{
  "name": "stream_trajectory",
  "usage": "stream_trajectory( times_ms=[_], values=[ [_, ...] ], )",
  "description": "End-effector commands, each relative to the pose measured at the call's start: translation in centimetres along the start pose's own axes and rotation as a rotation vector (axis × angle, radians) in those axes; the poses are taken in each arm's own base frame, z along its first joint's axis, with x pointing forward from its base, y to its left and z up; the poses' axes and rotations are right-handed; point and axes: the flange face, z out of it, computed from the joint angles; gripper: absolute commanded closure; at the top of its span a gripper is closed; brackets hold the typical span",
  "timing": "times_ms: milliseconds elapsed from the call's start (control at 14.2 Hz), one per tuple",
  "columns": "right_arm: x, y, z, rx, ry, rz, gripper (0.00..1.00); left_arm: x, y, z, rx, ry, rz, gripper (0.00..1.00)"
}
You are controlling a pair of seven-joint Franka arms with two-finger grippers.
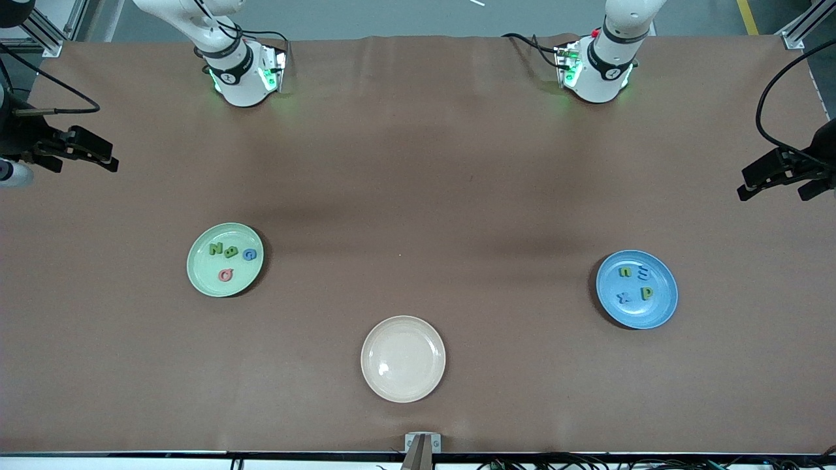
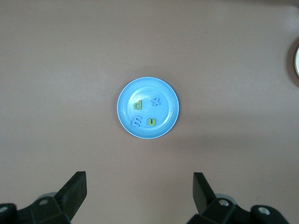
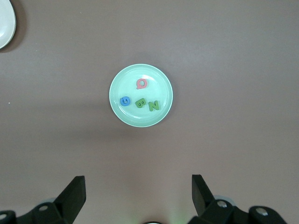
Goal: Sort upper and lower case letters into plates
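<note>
Front view: all letters sorted into pale mint green round plate (image 1: 196,271) and medium blue round plate (image 1: 663,310).
My left gripper (image 2: 140,191) and right gripper (image 3: 138,191) wait high, fingers spread, empty; only a needless extra grab could unsort them.

A brown-covered table (image 1: 418,196) carries three round plates, well apart. The mint green plate (image 1: 225,260) lies toward the right arm's end, the blue plate (image 1: 637,289) toward the left arm's end. Between them, nearest the front camera, lies the cream-beige plate (image 1: 403,358). The arm bases stand along the table's top edge.
</note>
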Motion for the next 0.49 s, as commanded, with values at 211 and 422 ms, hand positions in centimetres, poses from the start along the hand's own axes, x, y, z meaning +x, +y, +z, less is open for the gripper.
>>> stream_trajectory(
  times_ms=[211, 422],
  values=[
    [-1.96, -0.27, -0.77, 0.017, 0.003, -0.008, 0.0, 0.1, -0.45, -0.42, 0.005, 0.005, -0.015, 0.0],
    [-2.02, -0.38, -0.71, 0.028, 0.008, -0.01, 0.0, 0.36, -1.11, 0.33, 0.002, -0.007, -0.019, 0.0]
  ],
)
